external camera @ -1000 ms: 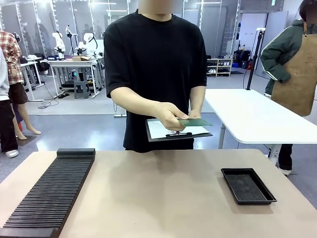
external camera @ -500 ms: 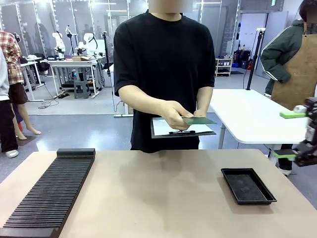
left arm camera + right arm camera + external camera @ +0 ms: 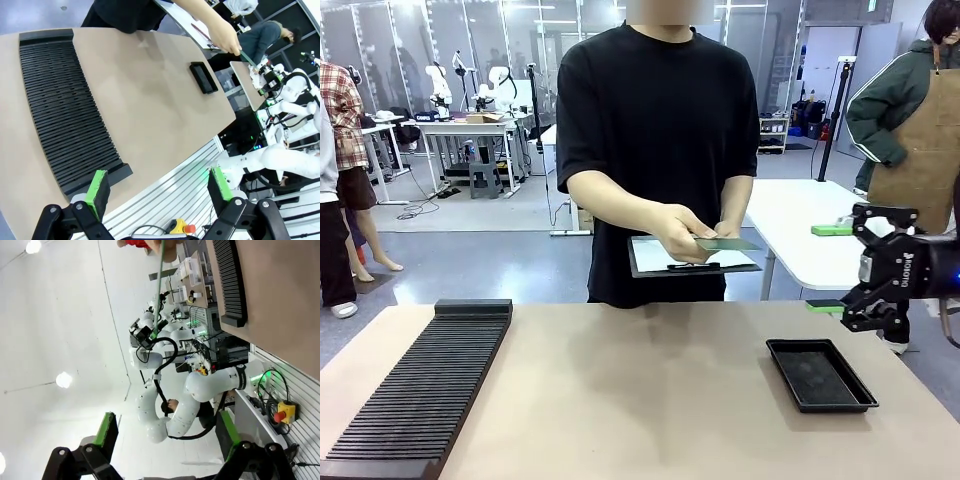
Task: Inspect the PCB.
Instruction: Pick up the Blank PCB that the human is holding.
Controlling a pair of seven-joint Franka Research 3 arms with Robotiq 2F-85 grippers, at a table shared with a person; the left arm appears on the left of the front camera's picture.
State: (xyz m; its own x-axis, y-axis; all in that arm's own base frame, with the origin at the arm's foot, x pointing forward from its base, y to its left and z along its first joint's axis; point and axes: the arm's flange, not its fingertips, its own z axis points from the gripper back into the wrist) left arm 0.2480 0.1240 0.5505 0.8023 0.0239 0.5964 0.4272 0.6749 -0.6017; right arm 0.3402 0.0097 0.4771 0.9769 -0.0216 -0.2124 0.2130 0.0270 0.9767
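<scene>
Thin green rectangular PCB [image 3: 728, 243] level in a person's hand [image 3: 682, 232].
Long axis ran 9-to-3 o'clock, free end at 3; left fingers [image 3: 97, 186] and right fingers [image 3: 832, 230] stood wide, empty.

PCB [image 3: 159, 290] edge-on above the right hand [image 3: 165, 430], whose jaws stand wide apart.
A person's fingers [image 3: 170, 251] pinch the thin green board at the top edge; beside it, the bench [image 3: 285, 290] carries a black slotted rack [image 3: 230, 280].

green pcb [image 3: 728, 243], black tray [image 3: 820, 376], tan table [image 3: 640, 400]
</scene>
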